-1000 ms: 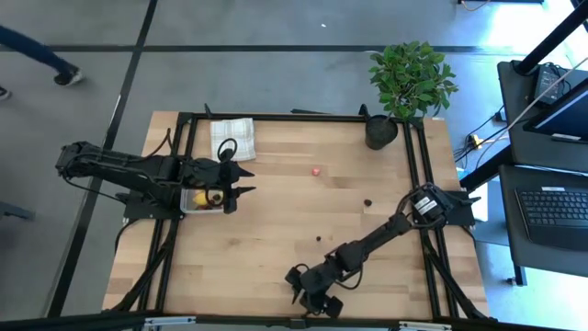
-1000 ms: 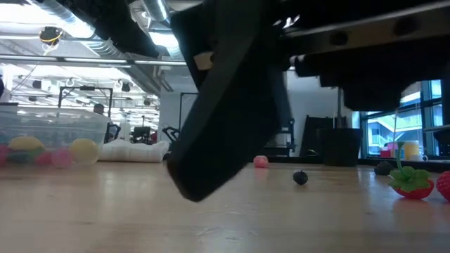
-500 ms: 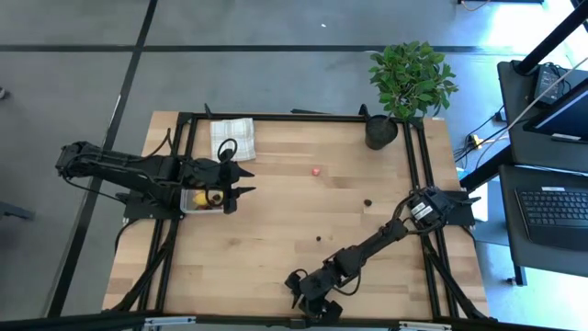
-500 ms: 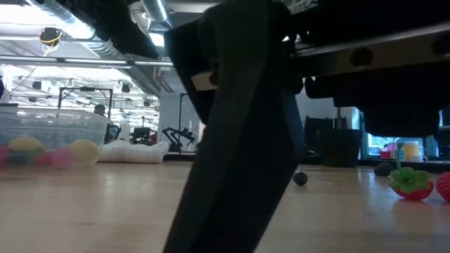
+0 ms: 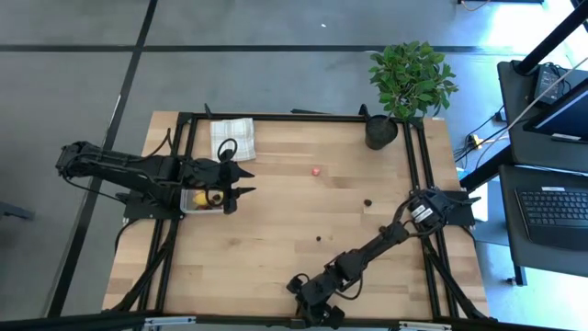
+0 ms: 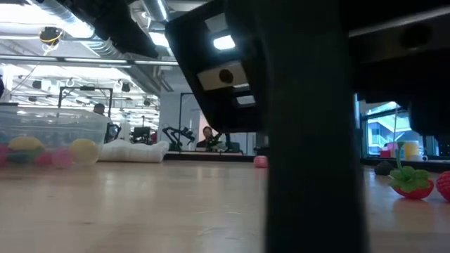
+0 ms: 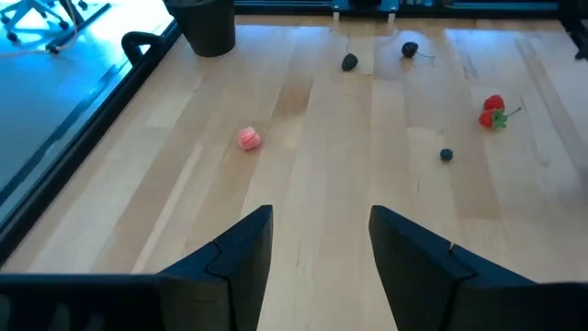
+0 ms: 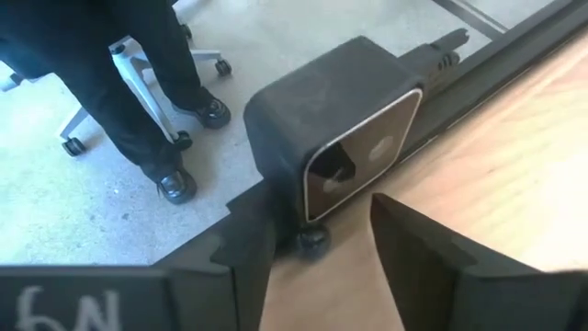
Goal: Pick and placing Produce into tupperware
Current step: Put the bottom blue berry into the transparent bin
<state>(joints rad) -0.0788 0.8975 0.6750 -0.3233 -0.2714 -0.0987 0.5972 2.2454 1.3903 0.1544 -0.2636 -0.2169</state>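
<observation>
Right tool [image 5: 312, 308]: located at the 6 o'clock edge of the surface [image 5: 276, 248], directly before the low camera [image 8: 354, 170] mounted there. Fingers [image 8: 418, 253] are parted moderately; nothing is held between them. A small dark piece [image 8: 312, 241] is seen just beyond the fingertips at the foot of the camera; whether it is produce cannot be told.

Left tool [image 5: 241, 181]: stationed at 9 o'clock, over the tupperware [image 5: 204, 200]. Fingers [image 7: 234, 257] are parted moderately and empty, directed across the surface toward 3 o'clock.

Tupperware: clear, set at 9 o'clock beneath the left tool. Yellow lemon pieces [image 5: 199, 197] and pink pieces [image 6: 43, 159] are already contained.

Loose produce on the surface:
- pink strawberry piece [image 5: 315, 170], toward 12 o'clock;
- dark cherry piece [image 5: 367, 201], toward 3 o'clock;
- dark cherry piece [image 5: 319, 237], near centre, toward 5 o'clock;
- red strawberry with green stalk [image 6: 410, 184], near the 6 o'clock edge, beside the right tool.

Governing relation: the red strawberry and the central cherry piece are judged nearer the right tool; the pink piece lies about midway, ahead of the left tool.

Other items: checked cloth [image 5: 231, 138] at 11 o'clock; potted plant [image 5: 404, 87] at 1 o'clock.
</observation>
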